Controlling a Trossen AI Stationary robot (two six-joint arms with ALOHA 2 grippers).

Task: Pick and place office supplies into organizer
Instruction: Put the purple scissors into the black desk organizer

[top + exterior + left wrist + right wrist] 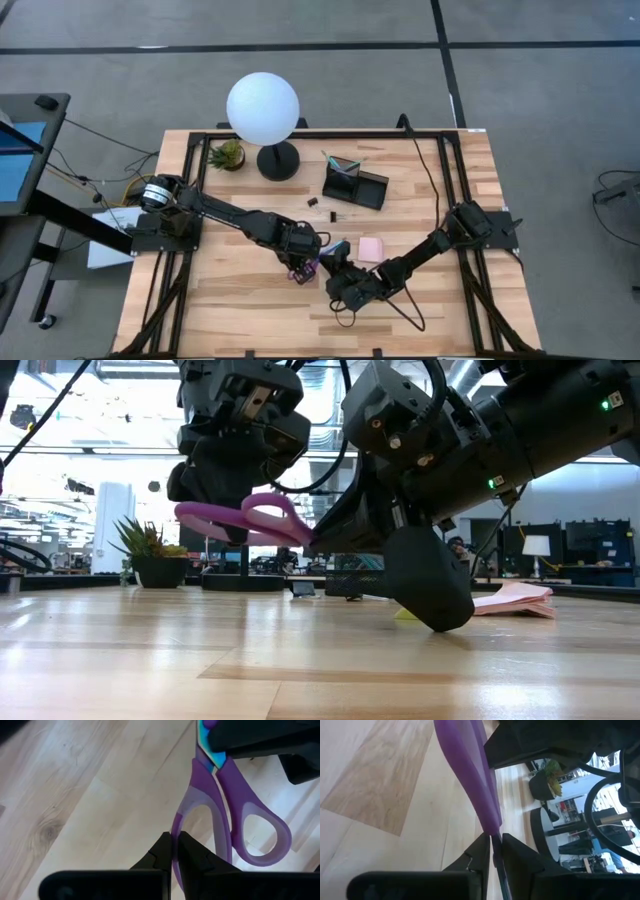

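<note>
Above the near middle of the wooden table (240, 310), the left gripper (174, 851) pinches one handle loop of the purple-handled scissors (245, 522), held clear of the boards, while the right gripper (492, 851) sits slightly open around the blade end. The black organizer (355, 182) waits well apart toward the far side, the pink sticky pad (371, 249) just beside the right arm. Stiff, light and slick-bladed, the scissors look best gripped at the handles.

Scissors (220, 795) purple handles (lighter lilac inside loops); sticky pad (371, 249) pink; organizer (355, 184) black.
</note>
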